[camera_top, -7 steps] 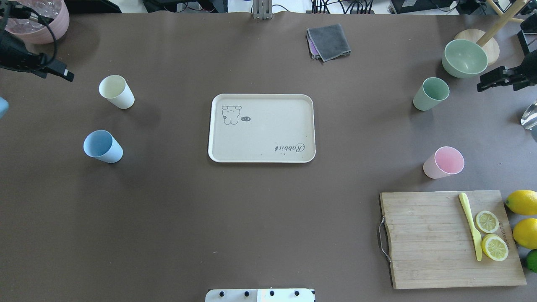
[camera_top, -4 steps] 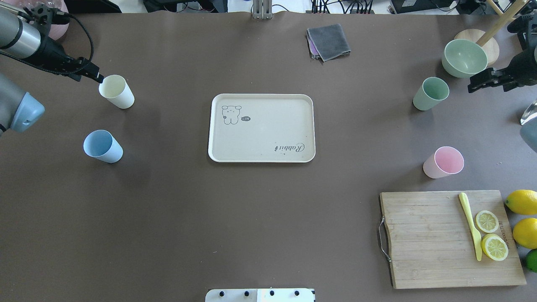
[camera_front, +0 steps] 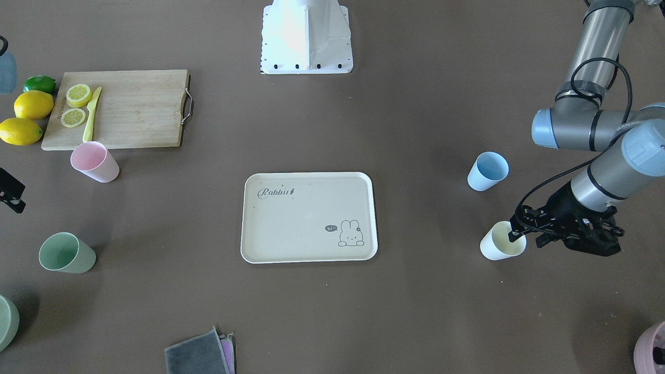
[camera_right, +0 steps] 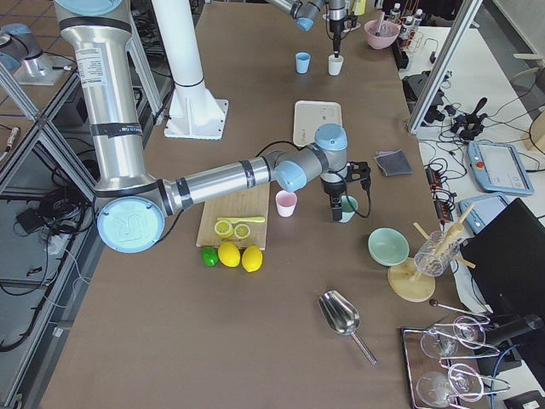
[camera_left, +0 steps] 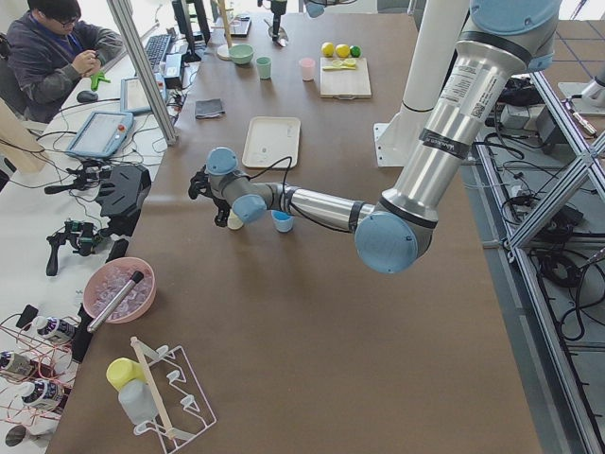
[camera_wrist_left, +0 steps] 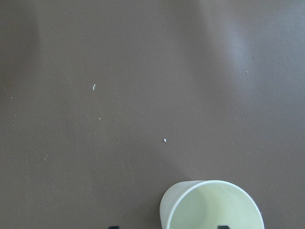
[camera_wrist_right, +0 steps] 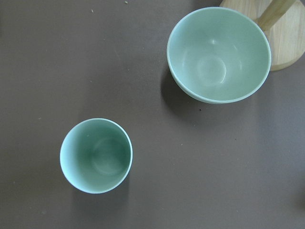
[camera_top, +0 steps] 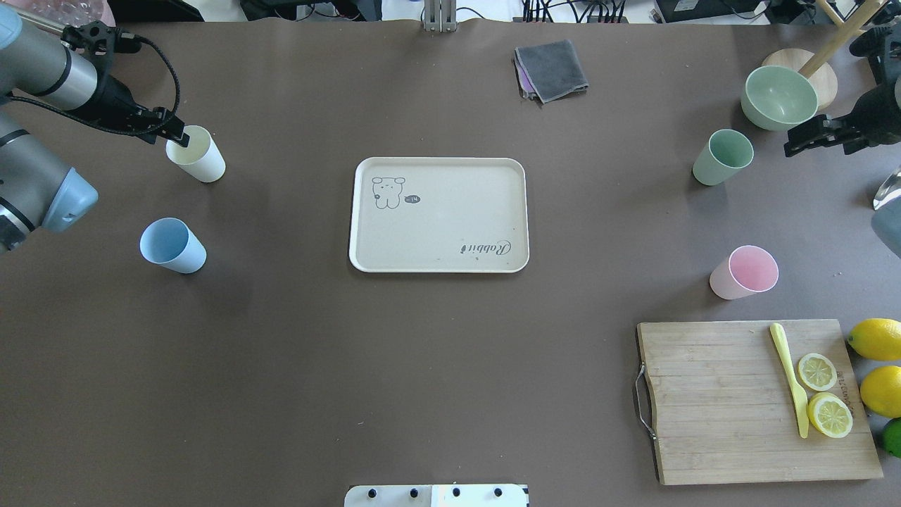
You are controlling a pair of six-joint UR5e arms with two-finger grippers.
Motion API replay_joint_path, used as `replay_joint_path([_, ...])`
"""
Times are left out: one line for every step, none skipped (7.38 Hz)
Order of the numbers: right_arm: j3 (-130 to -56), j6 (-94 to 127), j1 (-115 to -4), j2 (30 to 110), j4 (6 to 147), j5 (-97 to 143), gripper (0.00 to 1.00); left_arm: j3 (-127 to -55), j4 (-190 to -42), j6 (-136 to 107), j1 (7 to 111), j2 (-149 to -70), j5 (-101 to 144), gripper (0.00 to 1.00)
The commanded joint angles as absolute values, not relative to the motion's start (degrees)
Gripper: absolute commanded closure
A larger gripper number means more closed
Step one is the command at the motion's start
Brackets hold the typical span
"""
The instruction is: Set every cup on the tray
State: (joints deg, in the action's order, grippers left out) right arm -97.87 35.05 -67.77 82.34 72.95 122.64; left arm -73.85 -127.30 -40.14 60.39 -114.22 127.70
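Observation:
The cream tray lies mid-table with nothing on it. The cream-yellow cup and the blue cup stand upright to its left. The green cup and the pink cup stand upright to its right. My left gripper is open at the cream-yellow cup's rim; in the left wrist view one fingertip is outside the cup and one inside. My right gripper is open and empty, just right of the green cup.
A green bowl and a wooden stand sit behind the green cup. A cutting board with lemon slices and a knife, and whole lemons, are at the front right. A grey cloth lies at the back.
My left arm has swung in from the left edge and brought its gripper to the cream-yellow cup's rim. My right gripper has shifted a little left toward the green cup. No cup has moved.

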Motion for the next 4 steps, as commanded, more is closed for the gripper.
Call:
replay_joint_path([-97.9, 35.1, -67.8, 82.4, 72.9, 122.6, 0.00, -73.4, -128.1, -40.4, 58.5, -114.0, 125.3, 0.82])
replay_joint_path([-97.9, 35.1, -67.8, 82.4, 72.9, 122.6, 0.00, -73.5, -128.1, -40.4, 58.5, -113.9, 125.2, 1.00])
replay_joint_path([-97.9, 35.1, -67.8, 82.5, 72.9, 122.6, 0.00, -73.9, -128.1, -41.6, 58.5, -114.3, 125.2, 1.00])
replay_joint_path([-98.0, 35.1, -67.8, 82.7, 72.9, 122.7, 0.00, -74.7, -127.4, -47.1, 58.4, -116.4, 125.3, 1.00])
